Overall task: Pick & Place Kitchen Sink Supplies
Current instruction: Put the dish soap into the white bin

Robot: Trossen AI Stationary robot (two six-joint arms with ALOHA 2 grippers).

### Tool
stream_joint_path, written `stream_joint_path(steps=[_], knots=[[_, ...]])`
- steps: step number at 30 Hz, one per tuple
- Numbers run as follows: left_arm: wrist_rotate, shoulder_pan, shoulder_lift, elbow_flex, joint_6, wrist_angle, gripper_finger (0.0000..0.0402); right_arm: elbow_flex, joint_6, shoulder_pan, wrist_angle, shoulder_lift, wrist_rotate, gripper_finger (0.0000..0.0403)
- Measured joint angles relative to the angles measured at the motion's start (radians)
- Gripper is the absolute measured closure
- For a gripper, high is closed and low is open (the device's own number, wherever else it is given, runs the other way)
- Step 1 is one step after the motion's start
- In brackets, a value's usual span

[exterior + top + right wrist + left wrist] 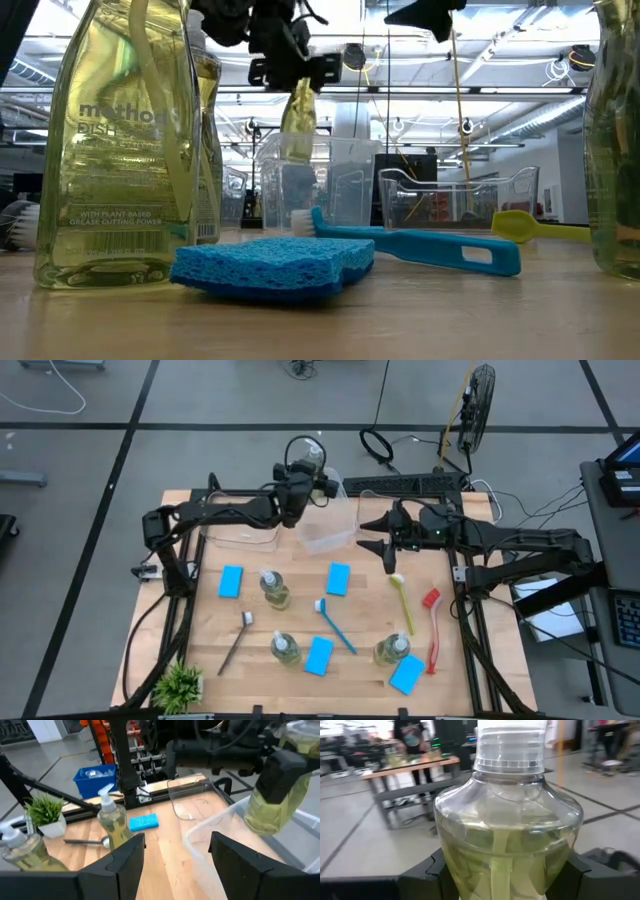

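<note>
My left gripper (303, 478) is shut on a clear yellow-green soap bottle (507, 835) with a white pump, high over a clear bin (326, 530) at the table's far middle. My right gripper (386, 548) hovers open to the right of that bin with nothing between its fingers (125, 857). Three more soap bottles (273, 589) (285, 649) (392, 651) stand upright on the table. Several light-blue sponges (231, 581) (338, 578) lie flat. Blue (336, 626), yellow (403, 604), red (432, 630) and dark grey (237, 641) brushes lie on the wood. My left gripper pinches the bottle's body (451, 870) between its two fingers (427, 872), one on each side, below the shoulder. The fingers come in about level. The bottle is lifted clear and hangs about upright above the bin, its lower end (260, 812) below the fingers.
A second clear bin (243, 532) sits under my left arm at the far left. A small green potted plant (181, 685) stands at the near left corner. Bare wood (360, 595) lies between the sponges and brushes. A fan and cables lie beyond the far edge.
</note>
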Motion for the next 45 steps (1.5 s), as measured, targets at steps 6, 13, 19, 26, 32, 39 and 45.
stream_joint_path(steps=[6, 13, 19, 26, 32, 39, 45], knots=[[-0.053, 0.000, 0.039, 0.000, -0.047, -0.010, 0.0188, -0.005, -0.002, 0.000, 0.001, 0.000, 0.000, 0.0190], [-0.116, 0.009, 0.084, 0.000, -0.104, -0.024, 0.0188, -0.005, -0.003, 0.000, 0.001, 0.000, 0.000, 0.0190], [-0.156, 0.011, 0.103, 0.000, -0.127, -0.027, 0.0188, -0.005, -0.003, 0.000, 0.000, 0.000, 0.000, 0.0190], [-0.172, 0.012, 0.104, 0.000, -0.214, -0.102, 0.0188, -0.005, -0.004, 0.000, 0.000, 0.000, 0.000, 0.0190], [-0.174, 0.011, 0.104, 0.000, -0.319, -0.184, 0.0188, -0.005, -0.003, 0.000, 0.000, 0.000, -0.004, 0.0190], [-0.172, 0.013, 0.104, 0.000, -0.361, -0.226, 0.0187, -0.005, -0.002, 0.000, 0.000, 0.000, -0.004, 0.0190], [-0.144, 0.012, 0.104, 0.000, -0.368, -0.237, 0.0180, -0.005, -0.003, 0.000, 0.000, 0.000, -0.004, 0.0190]])
